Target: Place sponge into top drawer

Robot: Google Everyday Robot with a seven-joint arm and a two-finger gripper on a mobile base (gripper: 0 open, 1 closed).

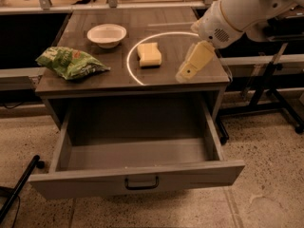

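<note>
The sponge (149,54), a pale yellow block, lies on the grey tabletop (114,72) inside a bright ring of light. The top drawer (135,170) stands pulled wide open below it, empty, with a dark handle on its front panel. My gripper (183,76) hangs from the white arm at the upper right, pointing down and left. It is above the table's right part, a short way right of the sponge and not touching it.
A white bowl (107,34) stands at the back left of the table. A green snack bag (70,63) lies at the left edge. Dark metal frame legs (266,103) stand to the right of the table. A black bar (19,186) lies on the floor at lower left.
</note>
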